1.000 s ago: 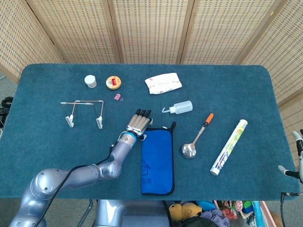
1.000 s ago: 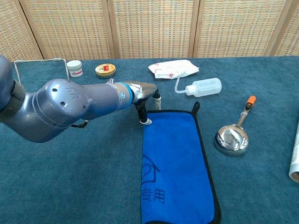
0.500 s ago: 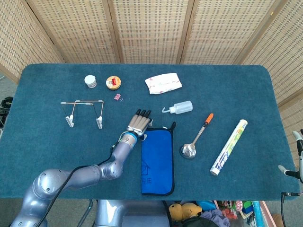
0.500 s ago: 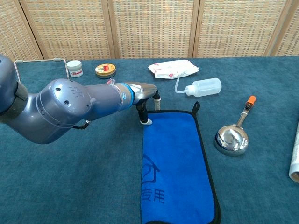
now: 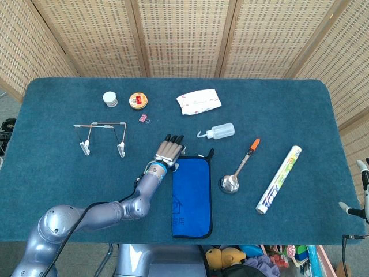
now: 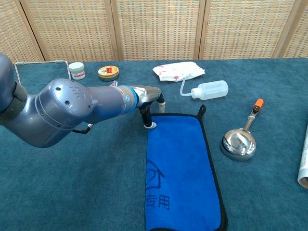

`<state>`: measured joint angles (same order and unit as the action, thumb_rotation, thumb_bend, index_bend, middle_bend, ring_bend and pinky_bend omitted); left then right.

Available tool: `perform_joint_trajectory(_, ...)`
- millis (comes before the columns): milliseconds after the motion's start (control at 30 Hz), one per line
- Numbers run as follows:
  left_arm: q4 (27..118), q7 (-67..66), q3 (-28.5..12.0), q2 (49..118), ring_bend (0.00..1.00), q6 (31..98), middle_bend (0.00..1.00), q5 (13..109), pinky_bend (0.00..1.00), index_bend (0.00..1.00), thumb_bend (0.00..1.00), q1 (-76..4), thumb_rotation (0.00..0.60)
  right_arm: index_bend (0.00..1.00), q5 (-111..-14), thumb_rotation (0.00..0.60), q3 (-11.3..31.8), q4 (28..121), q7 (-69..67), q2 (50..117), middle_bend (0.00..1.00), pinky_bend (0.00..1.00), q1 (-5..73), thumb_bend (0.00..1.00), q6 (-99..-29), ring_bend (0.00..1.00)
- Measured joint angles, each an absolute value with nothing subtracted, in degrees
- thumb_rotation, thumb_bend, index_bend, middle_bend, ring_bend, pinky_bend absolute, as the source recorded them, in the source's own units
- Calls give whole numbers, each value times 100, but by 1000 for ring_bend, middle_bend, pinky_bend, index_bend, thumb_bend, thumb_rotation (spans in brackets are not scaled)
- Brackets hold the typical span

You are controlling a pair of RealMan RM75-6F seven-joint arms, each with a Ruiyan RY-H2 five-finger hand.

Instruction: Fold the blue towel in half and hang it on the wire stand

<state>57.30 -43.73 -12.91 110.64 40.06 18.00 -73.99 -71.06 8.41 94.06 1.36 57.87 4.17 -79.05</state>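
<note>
My left arm [image 6: 67, 113] has shifted a touch at the elbow; my left hand [image 5: 169, 150] has barely moved at the towel's [image 5: 192, 196] far left corner

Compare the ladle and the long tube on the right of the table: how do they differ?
The ladle is shiny metal with an orange-tipped handle; the tube is white with green print. The ladle ends in a round bowl; the tube is straight and even along its length. The tube looks longer. Both lie flat, slanted the same way, right of the blue towel.
</note>
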Motion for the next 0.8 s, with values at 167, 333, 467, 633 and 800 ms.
perform_joint_trajectory(167,5813,-4338,-1319,11051,0,3986,0,1757,0,872,388,-7399,600,0,-7104,600,845,9408,122,5783,0,0,413,0,-7914,0)
perform_joint_trajectory(333,5910,-4239,-1364,11025,0,4018,0,1874,0,904,390,-7396,600,0,-7105,600,846,9410,104,5774,0,0,412,0,-7910,0)
perform_joint_trajectory(467,5998,-4219,-1362,11008,0,4082,0,1936,0,905,389,-7396,600,0,-7103,600,846,9412,98,5769,0,0,411,0,-7907,0)
perform_joint_trajectory(633,5997,-4250,-1320,11026,0,4151,0,1949,0,906,392,-7399,600,0,-7109,600,848,9414,72,5756,0,0,404,0,-7915,0)
perform_joint_trajectory(800,6021,-4232,-1324,11007,0,4175,0,1993,0,906,509,-7386,600,0,-7127,600,845,9414,55,5750,0,0,400,0,-7924,0)
